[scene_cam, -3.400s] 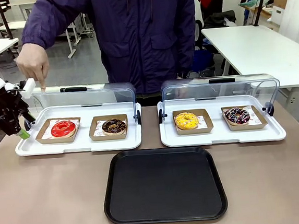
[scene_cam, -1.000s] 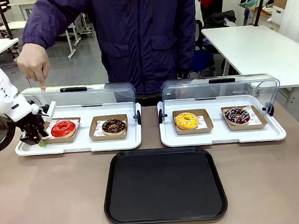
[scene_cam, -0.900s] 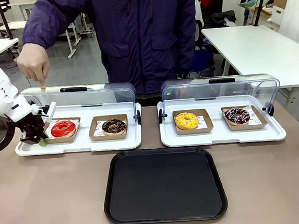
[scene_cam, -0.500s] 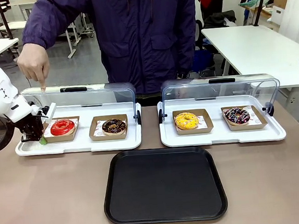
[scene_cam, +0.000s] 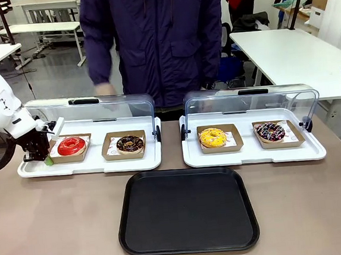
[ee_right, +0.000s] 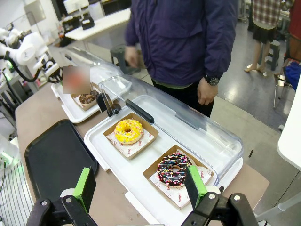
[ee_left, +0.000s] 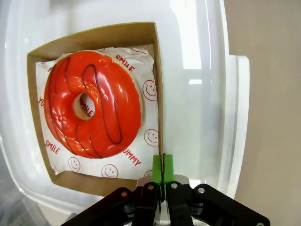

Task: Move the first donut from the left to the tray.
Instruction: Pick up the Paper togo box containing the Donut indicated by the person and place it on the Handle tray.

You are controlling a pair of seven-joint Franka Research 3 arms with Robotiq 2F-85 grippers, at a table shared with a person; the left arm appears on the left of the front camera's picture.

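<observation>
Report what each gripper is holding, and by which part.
The left gripper is shut on the edge of the red donut's cardboard holder, at a corner. The right gripper is open and holds nothing.

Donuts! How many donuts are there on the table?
4. The red donut and chocolate donut sit in the left white tray; the yellow donut and sprinkled donut sit in the right white tray. None seem hidden.

White tables [scene_cam: 295, 51] bkgd, grey shiny floor [scene_cam: 64, 77], bench [scene_cam: 42, 28].
</observation>
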